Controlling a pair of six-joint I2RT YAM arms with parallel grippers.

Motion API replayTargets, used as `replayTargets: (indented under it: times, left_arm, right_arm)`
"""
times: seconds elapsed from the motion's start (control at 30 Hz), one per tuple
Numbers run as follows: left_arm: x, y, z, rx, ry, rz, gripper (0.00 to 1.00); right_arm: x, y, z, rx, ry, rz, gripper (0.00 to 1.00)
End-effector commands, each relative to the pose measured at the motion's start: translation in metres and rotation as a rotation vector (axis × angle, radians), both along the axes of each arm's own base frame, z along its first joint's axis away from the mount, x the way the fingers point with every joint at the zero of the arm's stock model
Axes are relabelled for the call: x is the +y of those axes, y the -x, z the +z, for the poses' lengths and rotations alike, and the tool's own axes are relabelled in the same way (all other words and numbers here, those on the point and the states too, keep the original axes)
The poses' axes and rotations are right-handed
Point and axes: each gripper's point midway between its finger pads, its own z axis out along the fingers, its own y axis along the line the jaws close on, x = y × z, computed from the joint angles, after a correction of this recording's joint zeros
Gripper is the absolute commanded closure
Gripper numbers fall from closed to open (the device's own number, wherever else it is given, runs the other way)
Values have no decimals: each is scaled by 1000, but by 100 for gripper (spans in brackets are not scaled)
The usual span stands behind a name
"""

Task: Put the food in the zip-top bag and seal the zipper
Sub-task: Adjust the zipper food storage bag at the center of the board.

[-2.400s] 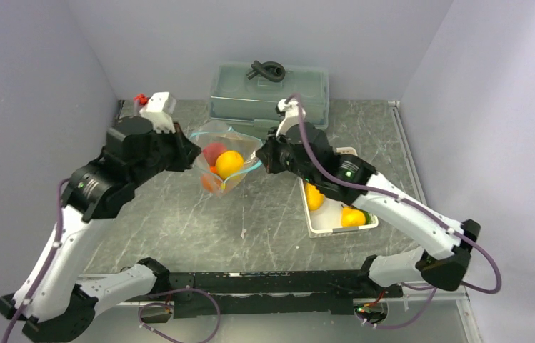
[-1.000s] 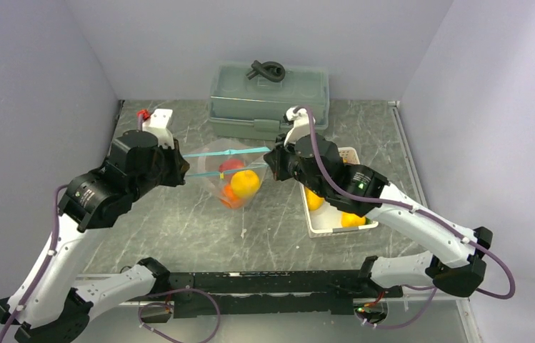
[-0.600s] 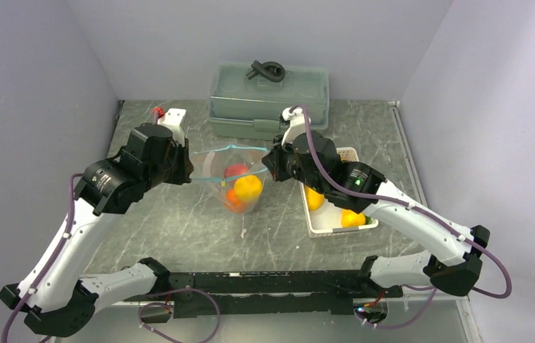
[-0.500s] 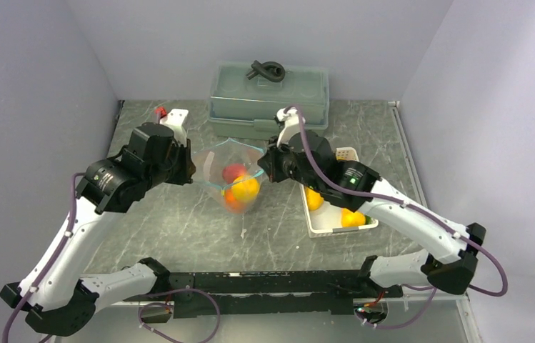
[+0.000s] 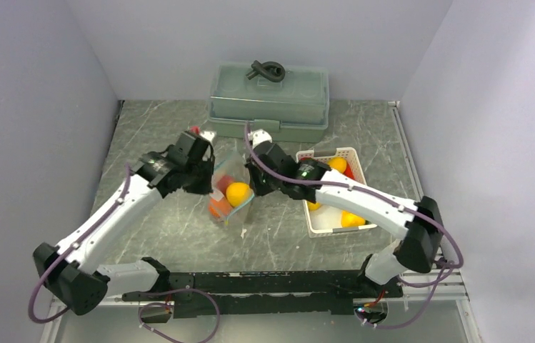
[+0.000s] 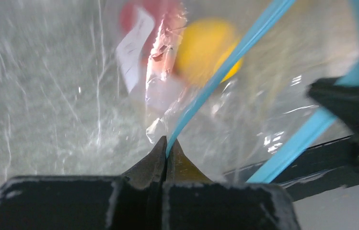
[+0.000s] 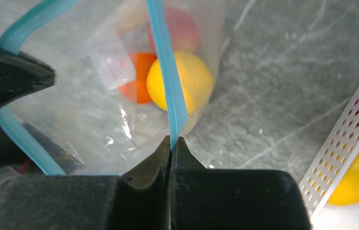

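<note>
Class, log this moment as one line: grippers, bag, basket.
left gripper: jaws shut on zipper | right gripper: jaws shut on zipper | zip-top bag: holds food, mouth open | basket: more food inside

White links (image 5: 107,221), black joints (image 5: 156,171), purple cables (image 5: 30,304), apparently black end effectors (image 6: 166,143) (image 7: 171,142)

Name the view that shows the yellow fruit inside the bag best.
Right wrist: the yellow fruit is large and sharp, though the zipper crosses it. Left wrist shows the yellow fruit blurred; top external shows it small.
</note>
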Motion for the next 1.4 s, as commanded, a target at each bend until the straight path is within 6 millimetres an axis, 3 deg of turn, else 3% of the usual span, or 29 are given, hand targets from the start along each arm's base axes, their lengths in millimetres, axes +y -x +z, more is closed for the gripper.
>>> replayTargets:
  times: [0.0, 0.07, 0.17, 0.23, 0.47, 0.57, 0.63, 1.03, 1.37]
  left_arm:
    - [-8, -10, 124, -304, 204, -14, 100]
    - [-2, -5, 151, -358, 226, -15, 100]
    - [6, -1, 154, -372, 208, -3, 100]
    - [10, -2, 139, -346, 176, 15, 100]
    - [-3, -3, 72, -210, 158, 13, 100]
    - [-6, -3, 42, -139, 135, 19, 100]
    - [-8, -4, 36, -121, 133, 18, 100]
    - [-3, -8, 101, -266, 175, -2, 100]
    - [0, -8, 115, -295, 162, -10, 100]
  right_arm:
    - [-4, -9, 123, -197, -220, -33, 100]
    - [-10, -7, 143, -230, -257, -41, 100]
    - [-16, -8, 149, -254, -272, -59, 100]
    - [-17, -11, 134, -247, -244, -74, 100]
    - [-9, -23, 52, -120, -133, -94, 100]
    - [-8, -24, 36, -96, -101, -97, 100]
    - [-8, -24, 37, -97, -102, -96, 100]
    - [-13, -15, 89, -162, -215, -68, 100]
    - [-17, -12, 103, -181, -228, -57, 68]
